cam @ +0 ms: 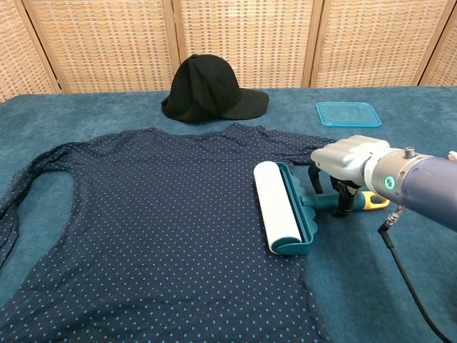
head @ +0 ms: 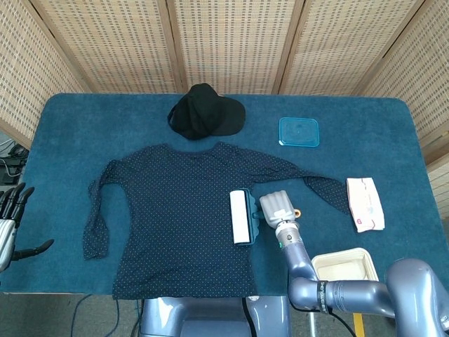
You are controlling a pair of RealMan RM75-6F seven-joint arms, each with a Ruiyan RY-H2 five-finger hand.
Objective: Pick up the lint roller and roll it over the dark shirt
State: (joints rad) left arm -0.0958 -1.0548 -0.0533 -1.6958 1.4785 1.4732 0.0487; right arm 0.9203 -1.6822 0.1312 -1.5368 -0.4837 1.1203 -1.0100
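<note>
The dark dotted shirt (head: 175,210) (cam: 143,214) lies spread flat on the blue table. Along its right edge lies the lint roller (head: 240,216) (cam: 277,204), white roll on the cloth, teal handle with an orange tip (cam: 373,201) pointing right. My right hand (head: 278,208) (cam: 344,163) hangs over the handle just right of the roller head. Its fingers (cam: 340,204) reach down on both sides of the handle without closing on it. My left hand (head: 8,225) stays off the table's left front corner, fingers spread and holding nothing.
A black cap (head: 205,112) (cam: 211,89) sits behind the shirt's collar. A blue lidded container (head: 299,131) (cam: 346,113) is at the back right. A white packet (head: 365,203) lies beyond the right sleeve, and a beige tray (head: 344,270) at the front right edge.
</note>
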